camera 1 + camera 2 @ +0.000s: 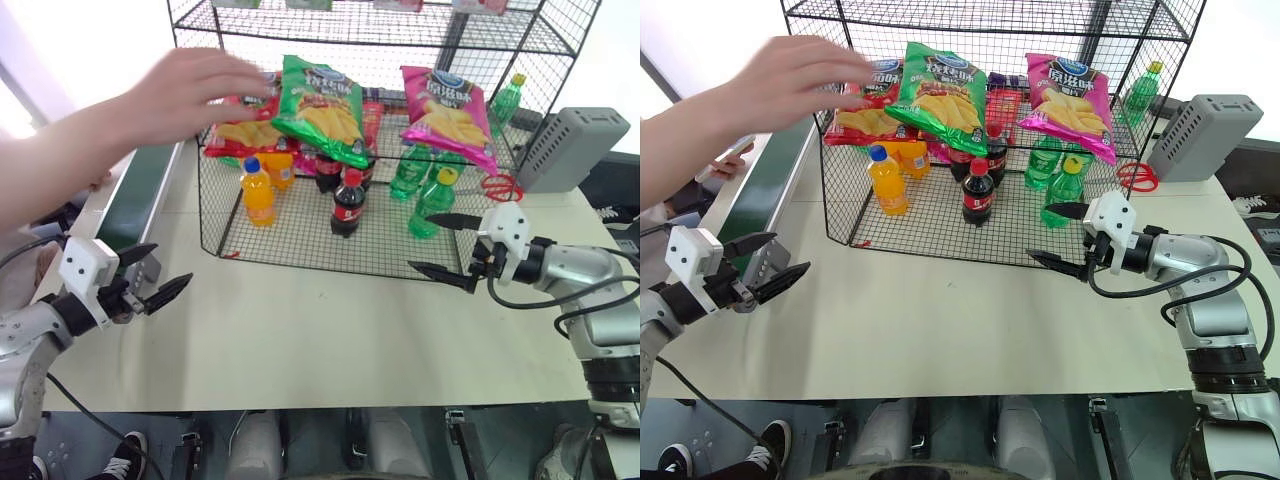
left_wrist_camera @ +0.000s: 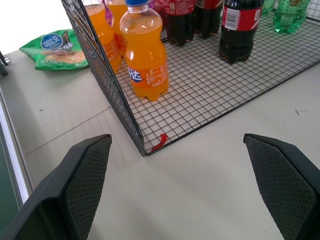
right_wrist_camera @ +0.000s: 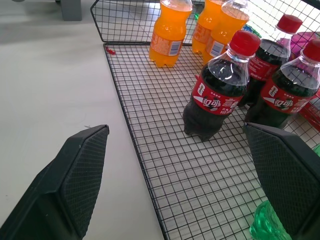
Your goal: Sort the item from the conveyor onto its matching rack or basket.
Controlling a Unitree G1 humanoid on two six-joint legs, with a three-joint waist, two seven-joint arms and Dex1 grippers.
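A person's hand [image 1: 185, 90] covers part of the red chip bag [image 1: 235, 135] and the conveyor's [image 1: 135, 205] far end (its near end sits behind the left gripper [image 1: 150, 275]).

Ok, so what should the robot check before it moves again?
1. Left fingers open and empty: ok.
2. Right fingers open and empty: ok.
3. No one in the way: not ok. A person's hand reaches over the conveyor towards the rack.
4. Something waiting on the conveyor to pick up: cannot tell; the person's arm hides part of it.
5. Pink chip bag in its place: ok, it lies on the rack above the green bottles.
6. Bottles on the rack's bottom tier standing upright: ok.
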